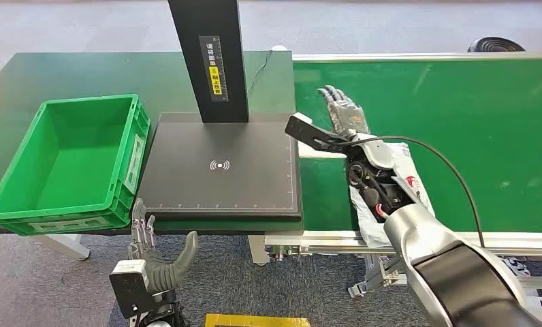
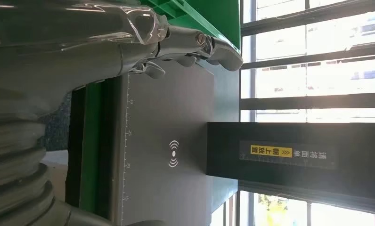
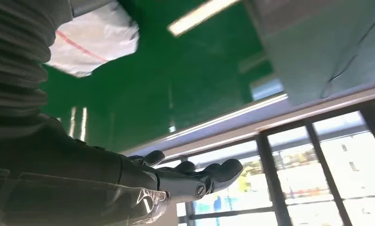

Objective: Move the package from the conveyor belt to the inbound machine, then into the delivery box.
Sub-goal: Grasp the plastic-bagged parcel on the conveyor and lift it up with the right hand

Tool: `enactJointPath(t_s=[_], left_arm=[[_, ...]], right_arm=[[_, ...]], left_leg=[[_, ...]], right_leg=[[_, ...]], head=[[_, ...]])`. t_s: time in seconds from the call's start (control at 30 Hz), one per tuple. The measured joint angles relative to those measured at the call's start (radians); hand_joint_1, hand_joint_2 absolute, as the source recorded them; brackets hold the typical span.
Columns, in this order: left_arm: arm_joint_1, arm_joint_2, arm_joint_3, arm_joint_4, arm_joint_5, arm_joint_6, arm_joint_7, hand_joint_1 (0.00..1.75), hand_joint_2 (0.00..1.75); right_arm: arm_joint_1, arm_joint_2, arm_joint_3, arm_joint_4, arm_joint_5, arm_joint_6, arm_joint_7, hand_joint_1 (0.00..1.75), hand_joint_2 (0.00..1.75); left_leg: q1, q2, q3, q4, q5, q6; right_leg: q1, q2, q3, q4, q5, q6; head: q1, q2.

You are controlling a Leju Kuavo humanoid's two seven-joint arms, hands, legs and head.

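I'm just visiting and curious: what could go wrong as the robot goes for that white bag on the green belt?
The right hand is open, reaching past the white plastic package, which lies beneath the forearm, so closing now might miss it. The soft bag could slip. The scanner's black post might obstruct the carry.

A parcel-sorting test station is showing here: a green conveyor belt (image 1: 459, 136) is lying at 3 o'clock, a black scanning platform (image 1: 220, 167) centre, a green crate (image 1: 71, 163) at 9 o'clock.
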Motion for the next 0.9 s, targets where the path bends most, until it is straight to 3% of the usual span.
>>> enactJointPath(t_s=[0.27, 0.63, 0.9], left_arm=[[-0.001, 0.012, -0.016, -0.008, 0.013, 0.01, 0.0, 0.0, 1.75], [-0.001, 0.021, -0.03, -0.016, 0.015, 0.018, 0.0, 0.0, 1.75], [0.018, 0.039, -0.032, -0.038, 0.019, 0.045, 0.0, 0.0, 1.75]], right_arm=[[-0.019, -0.051, -0.022, 0.026, -0.005, -0.005, 0.035, 0.0, 1.75], [-0.024, -0.076, -0.026, 0.05, -0.005, -0.006, 0.044, 0.0, 1.75], [0.004, -0.143, -0.072, 0.068, -0.029, -0.041, 0.05, 0.0, 1.75]], left_leg=[[0.0, 0.001, 0.0, 0.0, 0.0, 0.0], [0.0, 0.0, 0.0, 0.0, 0.0, 0.0], [0.0, -0.001, -0.001, 0.0, -0.001, 0.001]], right_leg=[[0.0, 0.0, 0.0, 0.0, 0.0, 0.0], [0.0, 0.0, 0.0, 0.0, 0.0, 0.0], [0.0, -0.002, 0.0, 0.0, 0.0, 0.0]], head=[[0.0, 0.0], [0.0, 0.0], [0.0, 0.0]])
